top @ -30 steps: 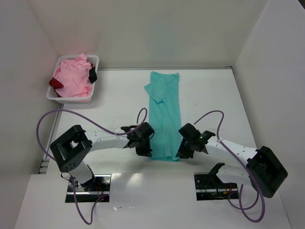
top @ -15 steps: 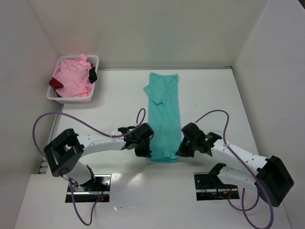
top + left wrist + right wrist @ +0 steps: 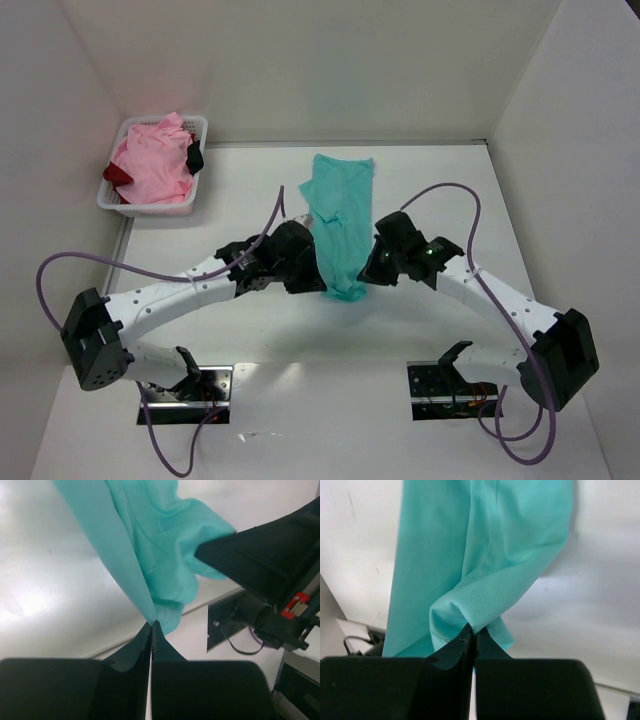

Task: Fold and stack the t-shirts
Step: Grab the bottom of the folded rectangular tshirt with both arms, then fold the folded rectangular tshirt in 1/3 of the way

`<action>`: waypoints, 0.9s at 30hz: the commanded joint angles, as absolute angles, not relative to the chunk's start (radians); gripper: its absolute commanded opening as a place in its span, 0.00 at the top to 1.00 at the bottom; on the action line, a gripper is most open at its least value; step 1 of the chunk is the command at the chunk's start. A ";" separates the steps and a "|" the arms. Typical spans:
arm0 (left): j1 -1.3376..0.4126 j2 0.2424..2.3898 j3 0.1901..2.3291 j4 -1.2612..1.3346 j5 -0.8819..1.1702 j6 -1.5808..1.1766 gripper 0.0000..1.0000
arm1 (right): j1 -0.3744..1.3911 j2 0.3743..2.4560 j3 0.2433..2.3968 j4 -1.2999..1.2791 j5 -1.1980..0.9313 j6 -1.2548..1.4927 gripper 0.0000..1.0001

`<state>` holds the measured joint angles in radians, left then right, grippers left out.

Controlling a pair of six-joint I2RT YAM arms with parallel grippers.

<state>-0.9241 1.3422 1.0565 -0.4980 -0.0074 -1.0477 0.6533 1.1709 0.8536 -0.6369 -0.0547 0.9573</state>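
Two pinches hold the teal t-shirt [image 3: 340, 200] up by its near end. The left gripper [image 3: 151, 626] is clamped on the cloth's seven o'clock corner and the right gripper [image 3: 472, 631] on its five o'clock corner. Each pair of jaws is pressed together with only a thin fold of fabric between the tips.

The shirt is a long narrow strip, folded lengthwise, running from the middle of the table [image 3: 450, 190] toward twelve o'clock. Its far end lies flat on the white surface, with a sleeve poking out toward nine o'clock. The near end is held above the surface and sags in a soft pouch between the two grippers. The cloth is thin and matte, and the right wrist view shows a fine dotted mesh weave where it bunches at the fingertips.

At ten o'clock on the table, against the wall, a white plastic lattice basket [image 3: 150, 208] holds the crumpled pink t-shirt [image 3: 150, 165]. The dark red t-shirt [image 3: 117, 175] peeks out at the basket's nine o'clock side.
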 commanded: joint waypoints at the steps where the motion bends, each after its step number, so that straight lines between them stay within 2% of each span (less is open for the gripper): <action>1: -0.870 1.382 1.107 -0.529 -0.032 -0.970 1.00 | 0.550 1.206 0.937 -0.628 0.006 0.845 1.00; 9: -0.668 1.485 1.179 -0.486 0.012 -0.841 1.00 | 0.377 1.342 1.064 -0.563 0.003 0.693 1.00; 20: -0.533 1.773 1.370 -0.426 0.144 -0.723 1.00 | 0.367 1.644 1.212 -0.472 -0.035 0.650 1.00; 27: -0.439 1.891 1.448 -0.407 0.193 -0.683 1.00 | 0.357 1.791 1.334 -0.453 -0.028 0.641 0.96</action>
